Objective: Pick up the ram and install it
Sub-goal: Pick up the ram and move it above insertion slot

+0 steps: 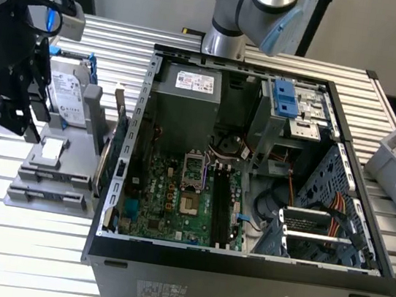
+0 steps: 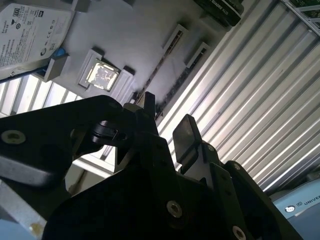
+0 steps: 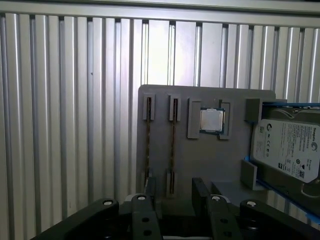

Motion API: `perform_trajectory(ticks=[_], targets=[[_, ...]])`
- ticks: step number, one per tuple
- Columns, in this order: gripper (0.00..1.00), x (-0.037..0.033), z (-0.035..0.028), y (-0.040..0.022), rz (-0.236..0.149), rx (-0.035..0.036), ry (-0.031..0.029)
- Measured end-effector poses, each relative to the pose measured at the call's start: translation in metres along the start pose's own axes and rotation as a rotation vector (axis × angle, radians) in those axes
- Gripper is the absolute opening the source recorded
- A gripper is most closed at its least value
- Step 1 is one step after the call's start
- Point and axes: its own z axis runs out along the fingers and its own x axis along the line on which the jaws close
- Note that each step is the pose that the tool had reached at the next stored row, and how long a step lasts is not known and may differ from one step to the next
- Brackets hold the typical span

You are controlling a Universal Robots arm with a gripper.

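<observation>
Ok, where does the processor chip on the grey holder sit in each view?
Exterior view: the processor chip lies on the grey holder, at the exterior view's left, next to the hard drive.
Second wrist view: the processor chip sits in its recess, between the hard drive and the long slots.
First wrist view: same recess, between the hard drive and the long slots.
Shared landmark: the hard drive.

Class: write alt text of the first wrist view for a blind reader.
The open hand hovers over a grey holder carrying two ram sticks, a processor chip and a hard drive, on a slatted table.
</observation>
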Motion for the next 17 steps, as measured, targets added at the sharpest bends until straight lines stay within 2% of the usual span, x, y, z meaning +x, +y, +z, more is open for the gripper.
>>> perform_trajectory(ticks=[7, 13, 15, 17], targets=[[1.00, 0.0003, 0.0061, 0.0002, 0.000, -0.0008, -0.0001], [1.00, 0.0015, 0.0137, 0.0004, 0.001, -0.0125, -0.0002], [1.00, 0.0018, 0.0158, 0.0004, 0.005, -0.0138, -0.0001], [1.00, 0.0021, 0.0182, 0.0005, 0.025, -0.0130, 0.0002]])
